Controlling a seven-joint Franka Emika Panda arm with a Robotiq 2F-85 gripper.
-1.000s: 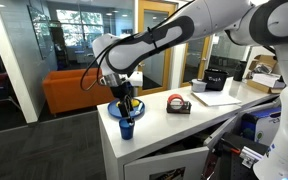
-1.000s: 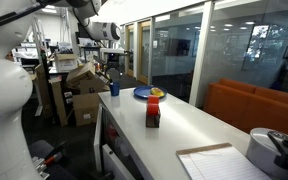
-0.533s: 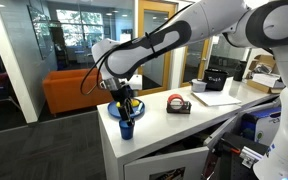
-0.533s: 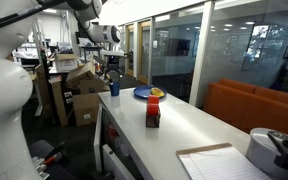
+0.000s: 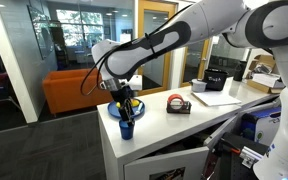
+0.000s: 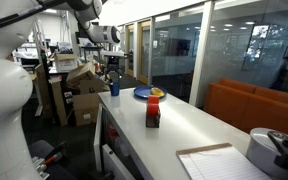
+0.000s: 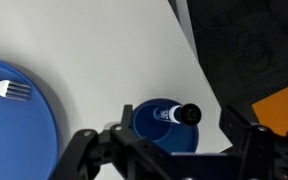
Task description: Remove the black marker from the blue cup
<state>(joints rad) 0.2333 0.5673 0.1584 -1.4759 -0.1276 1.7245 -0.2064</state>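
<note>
Spread fingers (image 7: 252,145) above the blue cup (image 7: 149,128); black marker (image 7: 181,115) inside.

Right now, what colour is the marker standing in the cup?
Black; the marker in the blue cup shows best in the wrist view.

Brightness: even indoor daylight in both exterior views; the white counter (image 5: 164,120) is the brightest surface.
Light source: a glass wall (image 5: 69,40) behind the jaws, with ceiling lights mirrored in the glass panels (image 6: 249,30).
Shadows: soft and faint on the counter around the jaws; the floor (image 7: 249,50) off to one side of them is dark.
Glare: in the wrist view, the counter ahead of the jaws is nearly washed out.
Focus: the jaws are dark and blurred; the cup (image 7: 159,125) between them is sharper.
Sharpness: exterior views are soft, and fine detail is lost.
</note>
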